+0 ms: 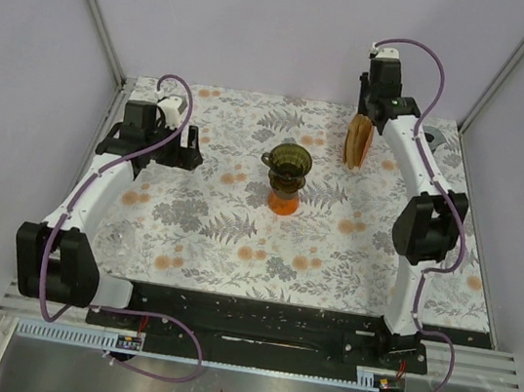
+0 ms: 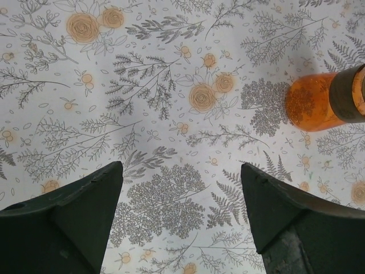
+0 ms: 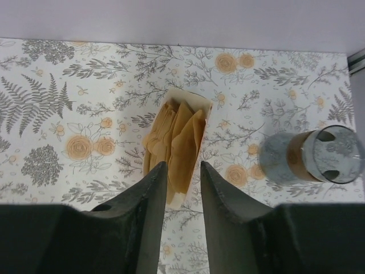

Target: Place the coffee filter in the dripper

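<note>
An olive-green glass dripper [image 1: 287, 163] stands on an orange glass base [image 1: 283, 202] mid-table; both show at the right edge of the left wrist view, the dripper [image 2: 352, 94] on the base [image 2: 315, 103]. Several brown paper coffee filters [image 1: 358, 141] stand on edge in a pale holder at the back right. My right gripper [image 1: 366, 116] hangs just above them. In the right wrist view its jaws [image 3: 183, 165] stand a narrow gap apart over the filters [image 3: 181, 140], gripping nothing. My left gripper [image 1: 155, 152] is wide open and empty [image 2: 181, 166] over bare cloth, left of the dripper.
A grey cylindrical cup with a brown band [image 3: 311, 157] stands to the right of the filters, near the table's back right corner [image 1: 434, 138]. The floral cloth [image 1: 218, 229] covers the table. Walls close the back and sides.
</note>
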Action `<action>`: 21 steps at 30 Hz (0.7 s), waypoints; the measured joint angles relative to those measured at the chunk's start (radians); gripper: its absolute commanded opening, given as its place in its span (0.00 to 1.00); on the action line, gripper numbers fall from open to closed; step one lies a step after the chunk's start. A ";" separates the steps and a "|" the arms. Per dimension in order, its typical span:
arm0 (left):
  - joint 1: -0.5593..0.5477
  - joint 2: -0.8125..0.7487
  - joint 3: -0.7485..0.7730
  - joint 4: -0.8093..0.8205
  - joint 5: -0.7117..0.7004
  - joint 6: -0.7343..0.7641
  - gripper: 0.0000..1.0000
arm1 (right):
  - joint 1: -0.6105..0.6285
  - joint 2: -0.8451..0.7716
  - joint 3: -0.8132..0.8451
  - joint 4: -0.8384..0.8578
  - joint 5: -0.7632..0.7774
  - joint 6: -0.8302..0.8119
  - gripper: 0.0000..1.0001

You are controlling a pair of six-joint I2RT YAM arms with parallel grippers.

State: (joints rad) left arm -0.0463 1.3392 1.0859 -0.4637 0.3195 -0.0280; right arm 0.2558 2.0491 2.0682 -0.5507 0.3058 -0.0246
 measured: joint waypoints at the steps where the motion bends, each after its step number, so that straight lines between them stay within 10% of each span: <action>1: 0.000 0.005 0.000 0.010 -0.002 0.000 0.87 | -0.001 0.026 0.005 0.015 0.004 -0.002 0.36; 21: 0.000 0.071 0.000 0.015 -0.008 -0.003 0.87 | -0.002 0.325 0.245 -0.005 0.063 -0.231 0.28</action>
State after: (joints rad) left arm -0.0467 1.4105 1.0859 -0.4484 0.3111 -0.0307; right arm 0.2543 2.3745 2.3131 -0.5556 0.3687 -0.2554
